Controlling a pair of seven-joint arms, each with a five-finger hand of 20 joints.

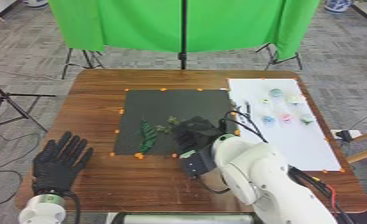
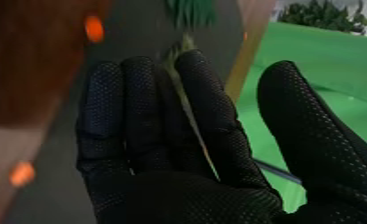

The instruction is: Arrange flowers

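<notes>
In the head view my right hand (image 1: 195,134) is over the right part of the dark mat (image 1: 153,107), beside a small green sprig (image 1: 168,125). A long green leaf (image 1: 147,136) lies on the mat to the left of the sprig. Small pale blue, pink and white flowers (image 1: 286,117) rest on the white board. My left hand (image 1: 62,162) lies at the table's left side, fingers straight. In the right wrist view my right hand (image 2: 171,150) has straight fingers and the thumb apart; a thin stem (image 2: 190,112) shows between the fingers, and a green leaf (image 2: 191,12) is beyond the fingertips.
The white board (image 1: 295,145) covers the table's right side, with dark thin stems (image 1: 248,107) at its left edge. Orange tape bits edge the mat. A green cloth (image 1: 135,25) hangs behind the brown table (image 1: 99,100).
</notes>
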